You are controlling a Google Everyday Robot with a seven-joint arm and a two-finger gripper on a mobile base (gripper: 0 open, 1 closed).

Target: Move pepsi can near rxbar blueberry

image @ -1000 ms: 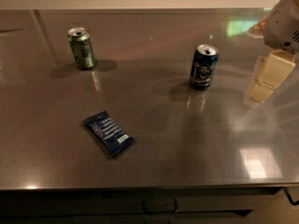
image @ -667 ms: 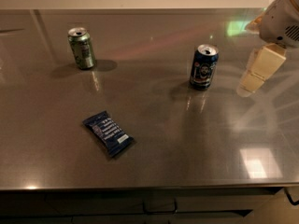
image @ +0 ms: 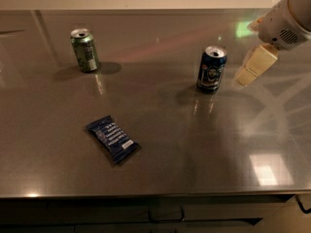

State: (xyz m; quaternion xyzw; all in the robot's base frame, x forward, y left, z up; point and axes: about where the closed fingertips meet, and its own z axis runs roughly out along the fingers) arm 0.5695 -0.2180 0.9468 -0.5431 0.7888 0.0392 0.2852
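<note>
The pepsi can (image: pixel 212 68) stands upright right of the table's middle, dark blue with a silver top and a round logo on its side. The rxbar blueberry (image: pixel 112 138) lies flat at the front left, a dark blue wrapper with white text, set at a diagonal. My gripper (image: pixel 251 68) hangs from the white arm at the upper right. It is just right of the pepsi can, at about the can's height, and apart from it. Nothing shows in its grasp.
A green can (image: pixel 85 50) stands upright at the back left. All of this is on a grey metal table (image: pixel 194 144) with bright reflections at the right. Its front edge runs along the bottom, with drawer fronts below it.
My gripper has moved left, closing in on the pepsi can's right side. Both cans and the bar have not moved.
</note>
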